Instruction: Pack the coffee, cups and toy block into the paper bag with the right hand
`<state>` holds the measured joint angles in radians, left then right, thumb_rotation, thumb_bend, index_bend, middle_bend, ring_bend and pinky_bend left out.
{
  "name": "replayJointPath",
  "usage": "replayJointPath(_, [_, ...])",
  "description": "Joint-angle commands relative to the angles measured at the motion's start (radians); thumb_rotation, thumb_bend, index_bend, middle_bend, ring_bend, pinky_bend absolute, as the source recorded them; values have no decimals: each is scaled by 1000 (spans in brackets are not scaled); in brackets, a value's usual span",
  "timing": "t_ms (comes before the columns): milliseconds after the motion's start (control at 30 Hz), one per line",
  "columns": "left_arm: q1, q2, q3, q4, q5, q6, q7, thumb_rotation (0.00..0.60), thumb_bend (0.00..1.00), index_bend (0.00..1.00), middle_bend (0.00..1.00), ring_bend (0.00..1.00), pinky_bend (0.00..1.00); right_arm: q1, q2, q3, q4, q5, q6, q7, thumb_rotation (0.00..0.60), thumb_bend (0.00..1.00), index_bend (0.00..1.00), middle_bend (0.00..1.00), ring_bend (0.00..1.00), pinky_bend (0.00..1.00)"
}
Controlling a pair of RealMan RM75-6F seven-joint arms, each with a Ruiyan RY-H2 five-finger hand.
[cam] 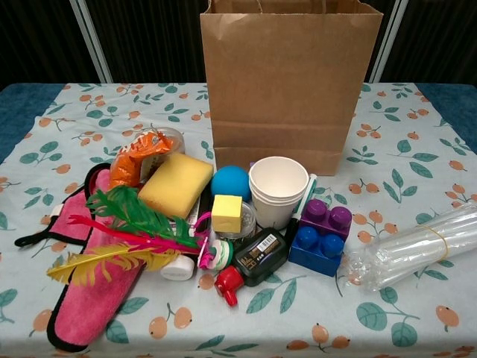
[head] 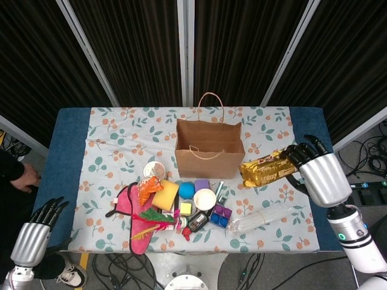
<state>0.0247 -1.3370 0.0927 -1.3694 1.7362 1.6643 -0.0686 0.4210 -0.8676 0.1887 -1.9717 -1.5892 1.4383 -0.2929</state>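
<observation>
My right hand (head: 315, 169) is raised to the right of the brown paper bag (head: 209, 148) and grips a gold coffee packet (head: 266, 169), held level above the table. The bag (cam: 289, 83) stands upright with its mouth open. In front of it stand stacked white paper cups (head: 204, 199) (cam: 279, 191). A purple and blue toy block (head: 220, 215) (cam: 320, 237) lies just right of the cups. My left hand (head: 33, 237) hangs open off the table's front left corner. The chest view shows neither hand.
A rolled-up bundle of clear plastic lies at the front right. Left of the cups sit a blue ball (cam: 230, 182), a yellow sponge (cam: 177, 185), a yellow cube (cam: 227, 212), a small black bottle (cam: 257, 257), feathers (cam: 123, 239) and a pink cloth (cam: 89, 298).
</observation>
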Motion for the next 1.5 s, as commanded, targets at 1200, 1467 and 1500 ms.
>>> replayJointPath(1200, [-3, 10, -9, -7, -8, 11, -55, 600, 152, 178, 195, 125, 242, 523, -484, 77, 154, 511, -163, -1323, 600, 193, 599, 494, 378, 223])
replayJointPath(1467, [-2, 11, -11, -5, -15, 10, -65, 600, 153, 178, 195, 125, 242, 549, -506, 95, 122, 560, -135, -1304, 600, 80, 272, 284, 142, 55])
replayJointPath(1500, [-2, 10, -11, -5, -15, 10, -65, 600, 153, 178, 195, 125, 242, 553, -506, 98, 119, 559, -131, -1300, 600, 76, 228, 266, 119, 36])
